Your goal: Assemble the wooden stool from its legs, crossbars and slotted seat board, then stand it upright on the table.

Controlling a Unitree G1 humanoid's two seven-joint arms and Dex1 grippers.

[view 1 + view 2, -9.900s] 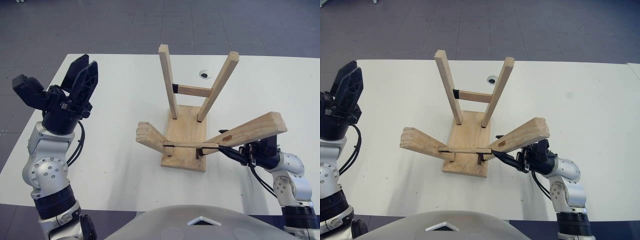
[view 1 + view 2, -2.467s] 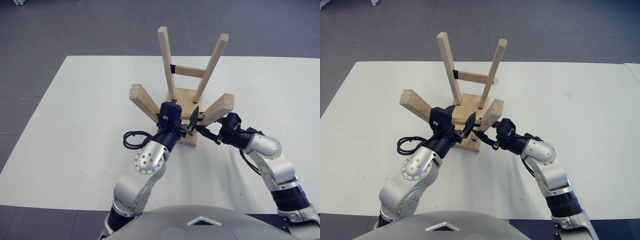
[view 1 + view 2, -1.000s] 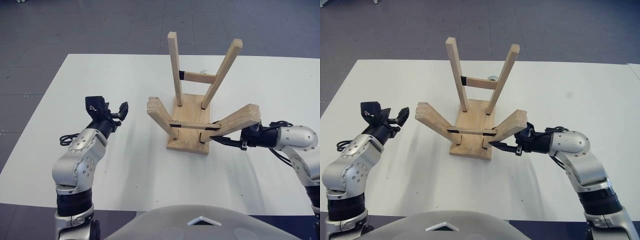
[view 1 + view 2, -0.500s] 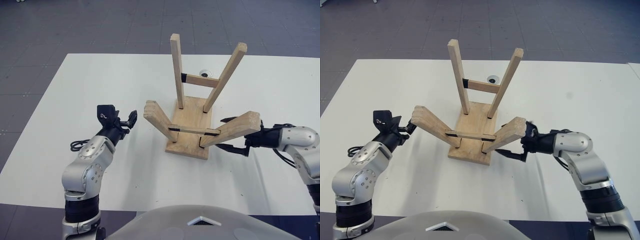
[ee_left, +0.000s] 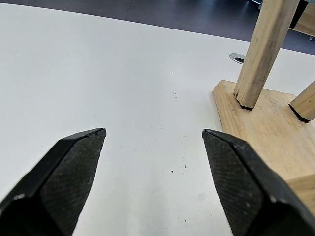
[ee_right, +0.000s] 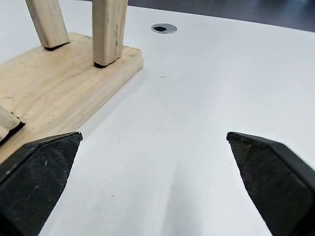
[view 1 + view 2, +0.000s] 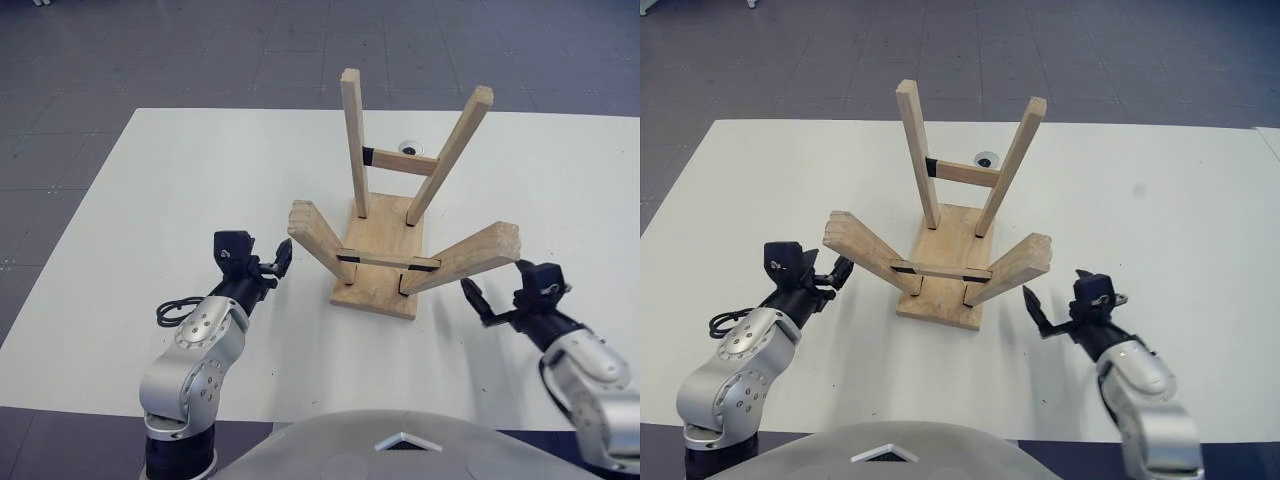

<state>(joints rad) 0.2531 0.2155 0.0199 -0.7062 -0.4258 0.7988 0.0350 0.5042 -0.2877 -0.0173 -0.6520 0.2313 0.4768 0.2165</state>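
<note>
- The white table (image 7: 170,180) carried everything, and I saw the stool (image 7: 385,235) near its middle, upside down.
- The slotted seat board (image 7: 378,290) lay flat on the table with all four legs pointing up from it.
- The far legs (image 7: 353,140) stood steeper. The near legs (image 7: 465,257) splayed wide to left and right.
- I judged the wood stiff and fairly light, but smooth enough to slip on the pads. The joints looked only pushed in, so a hard pull on a leg could unseat it.
- For the flip I'd have taken hold low on two legs, close to the board, or on the board's long edges, one arm each side.
- Each pair of legs had a thin crossbar. The far crossbar (image 7: 400,162) sat high and the near crossbar (image 7: 385,262) low. I'd have kept off both.
- My left gripper (image 5: 153,135) hung just left of the near left leg, fingers apart, holding nothing.
- My right gripper (image 6: 153,140) sat out to the right of the board, fingers spread wide, also empty.
</note>
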